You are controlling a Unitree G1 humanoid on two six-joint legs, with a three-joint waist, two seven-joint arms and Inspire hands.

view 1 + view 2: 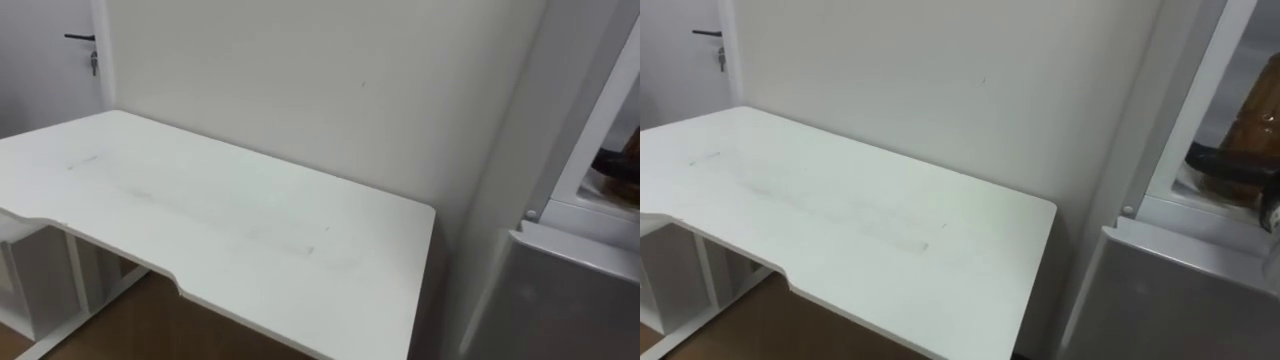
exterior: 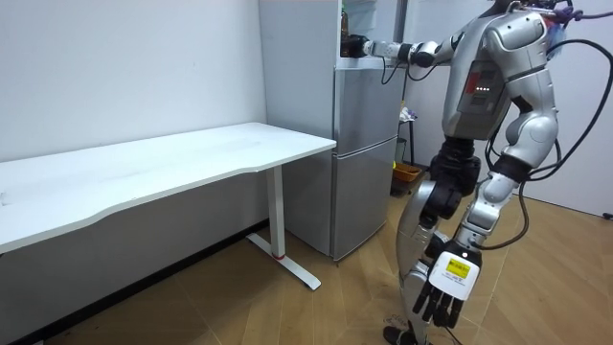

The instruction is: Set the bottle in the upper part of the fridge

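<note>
Since the bottle (image 1: pixel 1254 100) must stand inside the upper fridge (image 1: pixel 1190 120), the right hand (image 1: pixel 1228 164) is open low beside it at the frame's right edge; the left hand (image 2: pixel 442 292) hangs slack, room view's lower right.

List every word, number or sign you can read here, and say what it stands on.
Nothing here is legible.
Tag on the back of the left robot hand: dark print, too small to read.
Bottle at the open upper part of the fridge: no text can be made out.
</note>
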